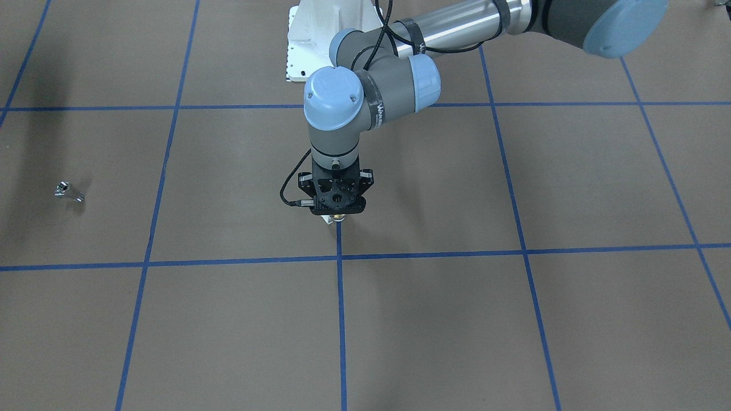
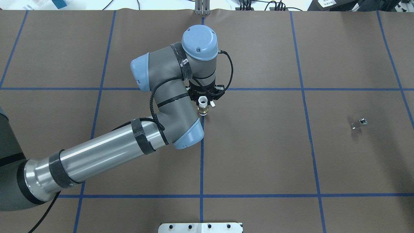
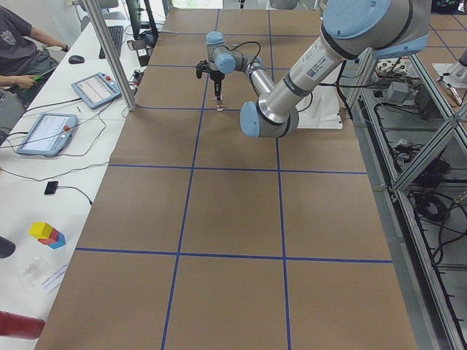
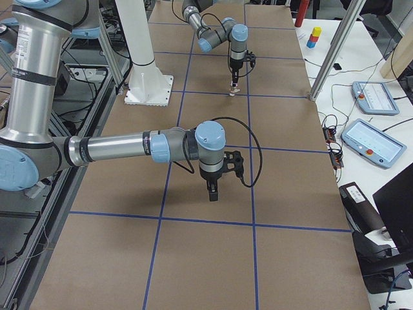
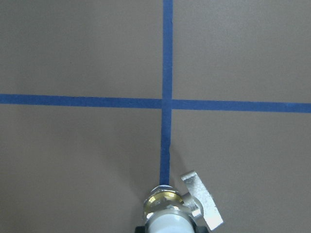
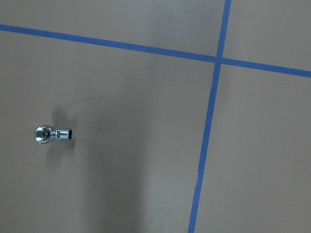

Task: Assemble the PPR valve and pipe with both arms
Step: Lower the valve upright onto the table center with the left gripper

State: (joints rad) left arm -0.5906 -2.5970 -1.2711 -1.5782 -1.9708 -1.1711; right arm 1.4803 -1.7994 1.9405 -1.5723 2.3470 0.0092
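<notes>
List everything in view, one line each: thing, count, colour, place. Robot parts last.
PPR valve: 1, white and brass, upright on the centre tape line, in the left pincer.
pipe: 1, shiny silver, lying alone on the table's right side.
table: 1, brown cover, blue tape grid.
pedestal: 1, white, at the robot's edge.
tablets: 2, pale blue, on the side bench.
blocks: 1 stack, yellow, red and blue, on the bench.
operator: 1, dark shirt, at the bench.
left arm: 1, grey and silver, reaching to centre.
right arm: 1, the same colours, over the table.
left pincer: 1, black, gripping the valve.
right pincer: 1, black, pointing down; open or shut unclear.
</notes>
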